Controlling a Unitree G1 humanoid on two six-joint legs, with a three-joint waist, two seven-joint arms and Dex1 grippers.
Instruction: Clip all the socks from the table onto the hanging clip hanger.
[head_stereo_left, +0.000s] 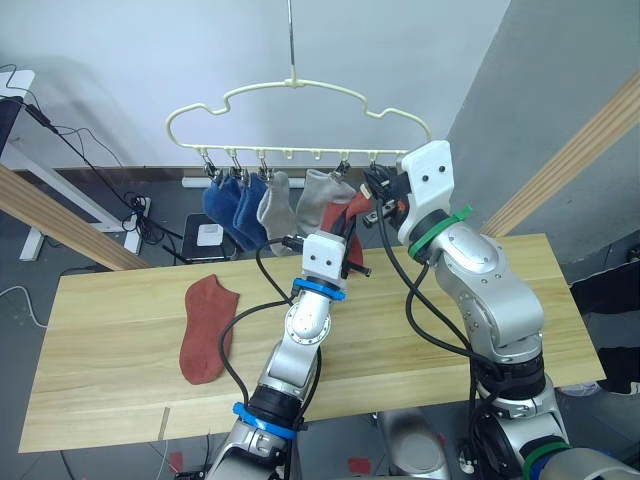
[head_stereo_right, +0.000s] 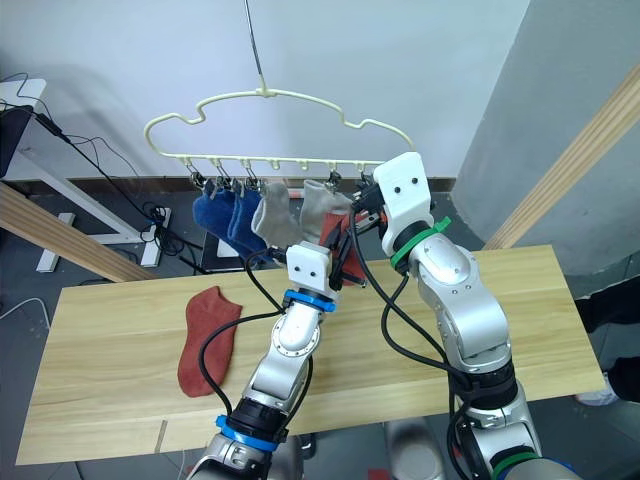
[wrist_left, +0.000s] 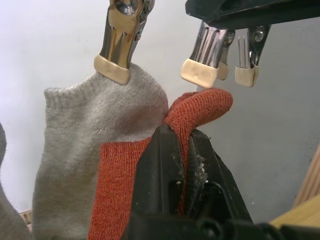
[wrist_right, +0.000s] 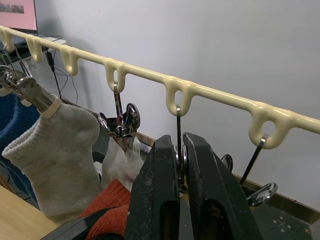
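The cream clip hanger (head_stereo_left: 297, 96) hangs above the far edge of the table (head_stereo_left: 120, 300). Two blue socks (head_stereo_left: 232, 207) and two grey socks (head_stereo_left: 318, 195) are clipped along its bar. My left gripper (wrist_left: 185, 137) is shut on a rust-red sock (wrist_left: 202, 104), holding its edge up just under an open metal clip (wrist_left: 200, 57), beside the hanging grey sock (wrist_left: 95, 120). My right gripper (wrist_right: 179, 150) is shut on that clip's handles under the bar (wrist_right: 215, 94). A second rust-red sock (head_stereo_left: 205, 328) lies flat on the table's left part.
Slanted wooden poles stand at the left (head_stereo_left: 60, 220) and right (head_stereo_left: 575, 155) of the table. Cables and a power strip (head_stereo_left: 140, 215) lie on the floor behind. One clip (wrist_right: 260, 192) further along the bar hangs bare.
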